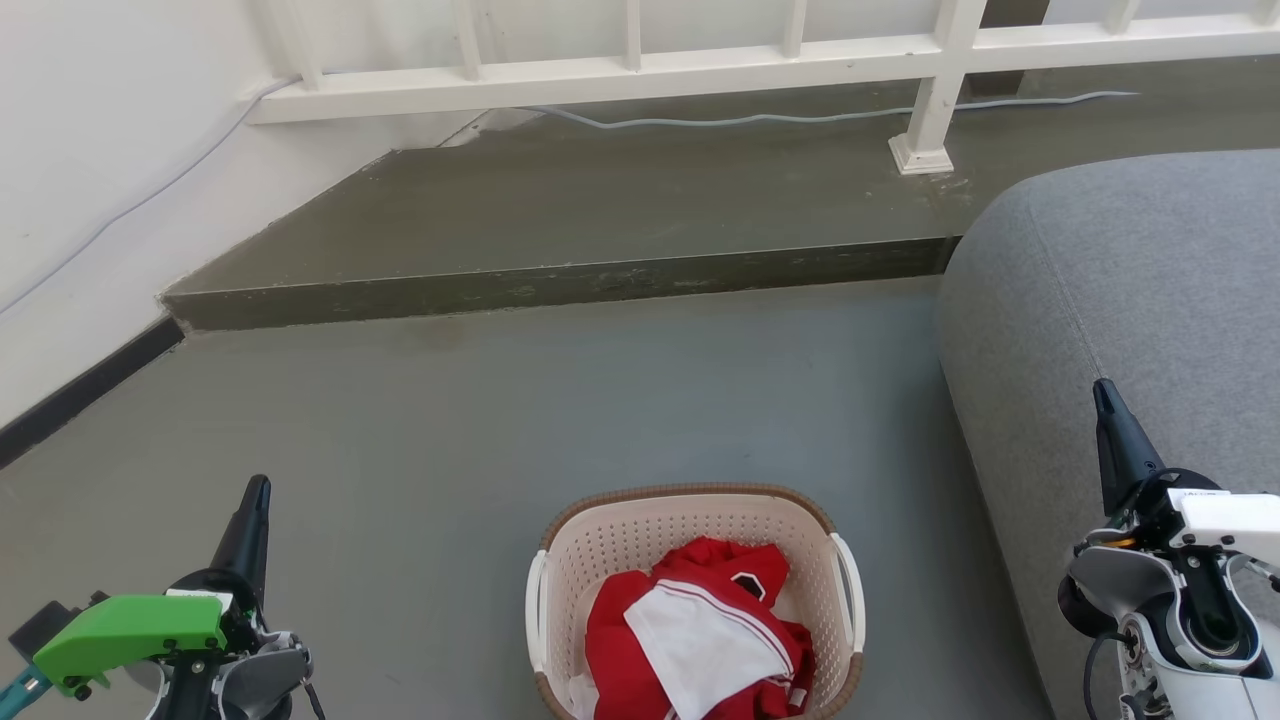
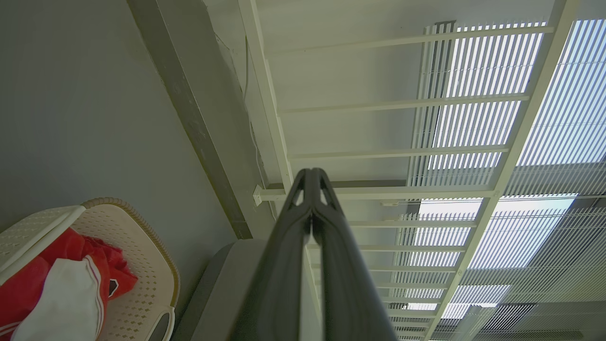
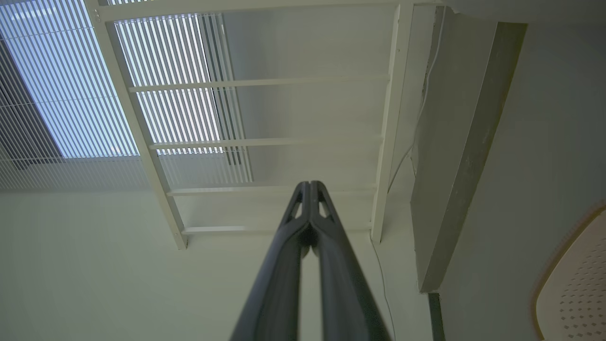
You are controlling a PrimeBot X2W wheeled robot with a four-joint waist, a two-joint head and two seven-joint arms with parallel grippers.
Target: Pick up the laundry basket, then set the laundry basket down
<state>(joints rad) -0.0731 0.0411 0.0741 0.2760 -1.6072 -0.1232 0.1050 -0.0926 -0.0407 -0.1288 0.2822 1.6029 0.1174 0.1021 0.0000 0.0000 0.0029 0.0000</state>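
Note:
The laundry basket (image 1: 690, 540), cream with perforated walls, a brown rim and white side handles, stands on the grey floor at the bottom centre of the head view, with red and white clothes (image 1: 700, 630) inside. It also appears at the lower left of the left wrist view as the basket (image 2: 137, 255), and its edge (image 3: 575, 279) shows in the right wrist view. My left gripper (image 1: 259, 487) is shut and empty, left of the basket and apart from it. My right gripper (image 1: 1103, 388) is shut and empty, to the right, over the sofa's edge. Both grippers' fingertips, left (image 2: 311, 173) and right (image 3: 309, 184), are pressed together.
A grey sofa (image 1: 1130, 330) fills the right side, close to the basket. A raised dark step (image 1: 560, 285) crosses the floor ahead, with a white railing (image 1: 640, 70) and a cable (image 1: 750, 118) on it. A white wall (image 1: 90, 180) runs along the left.

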